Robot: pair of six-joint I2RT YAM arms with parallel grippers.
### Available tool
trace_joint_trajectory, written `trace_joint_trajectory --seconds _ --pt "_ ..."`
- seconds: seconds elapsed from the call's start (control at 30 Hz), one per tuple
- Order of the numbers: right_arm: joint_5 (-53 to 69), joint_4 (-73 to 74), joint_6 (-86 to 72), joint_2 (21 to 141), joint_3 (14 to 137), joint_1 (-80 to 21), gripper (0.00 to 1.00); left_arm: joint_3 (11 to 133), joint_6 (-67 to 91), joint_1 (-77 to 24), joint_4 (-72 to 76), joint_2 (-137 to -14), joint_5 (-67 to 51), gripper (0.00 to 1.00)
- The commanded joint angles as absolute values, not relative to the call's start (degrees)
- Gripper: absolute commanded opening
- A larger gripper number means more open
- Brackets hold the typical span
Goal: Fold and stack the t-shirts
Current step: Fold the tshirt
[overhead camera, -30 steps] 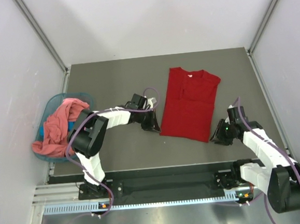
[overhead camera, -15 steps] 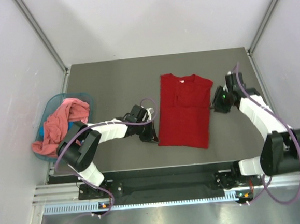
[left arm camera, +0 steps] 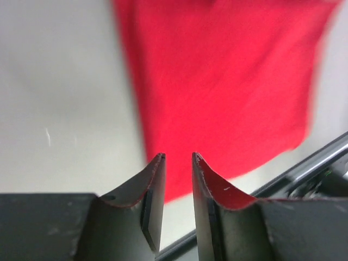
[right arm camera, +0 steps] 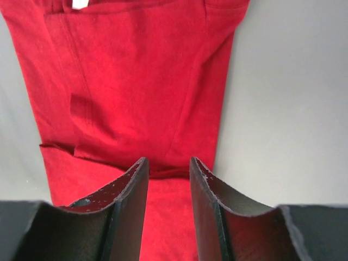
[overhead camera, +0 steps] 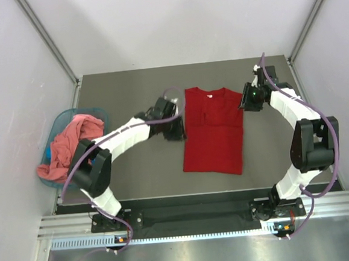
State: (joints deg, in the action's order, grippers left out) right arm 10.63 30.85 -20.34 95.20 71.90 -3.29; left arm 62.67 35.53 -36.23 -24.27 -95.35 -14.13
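The deep red t-shirt point(overhead camera: 214, 130) lies flat mid-table as a long rectangle with its sleeves folded in; its white neck label point(right arm camera: 80, 3) shows at the far end. My left gripper point(overhead camera: 175, 128) hovers at the shirt's left edge, open, with nothing between its fingers point(left arm camera: 178, 157). My right gripper point(overhead camera: 248, 100) hovers at the shirt's far right corner, open and empty point(right arm camera: 168, 162), with red cloth below it. The salmon-pink t-shirt point(overhead camera: 70, 146) lies crumpled in the basket at the left.
The teal plastic basket point(overhead camera: 55, 123) stands at the table's left edge. Grey walls with metal posts close in the back and both sides. A metal rail point(overhead camera: 187, 217) runs along the near edge by the arm bases.
My left gripper has opened and risen from the shirt's near left corner. My right arm has swung to the shirt's far right corner. The shirt now lies straighter.
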Motion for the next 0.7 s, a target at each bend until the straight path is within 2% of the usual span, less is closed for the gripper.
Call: trace_joint_trajectory --seconds 0.0,0.13,0.3,0.4,0.5,0.67 --pt "12.65 29.36 -17.14 96.50 75.67 -2.29 0.37 78.43 26.91 -35.42 -26.89 -99.30 -11.42 0.31" --pt "15.64 25.94 -16.70 96.24 73.66 -2.37 0.37 91.97 20.06 -33.84 -27.69 -109.65 -12.65 0.32" --pt "18.89 24.61 -16.79 94.23 70.93 -2.29 0.37 105.69 17.41 -31.82 -23.03 -119.51 -21.08 0.37" --pt "19.95 24.08 -17.05 92.21 68.91 -2.28 0.38 115.18 16.18 -31.29 -23.99 -127.16 -22.94 0.36" --pt "22.05 23.38 -17.31 90.27 66.72 -2.37 0.38 121.00 15.21 -31.11 -23.12 -133.49 -23.90 0.38" --pt "26.36 20.22 -20.12 87.63 64.08 -2.55 0.40 123.66 16.17 -30.41 -18.64 -139.56 -23.30 0.40"
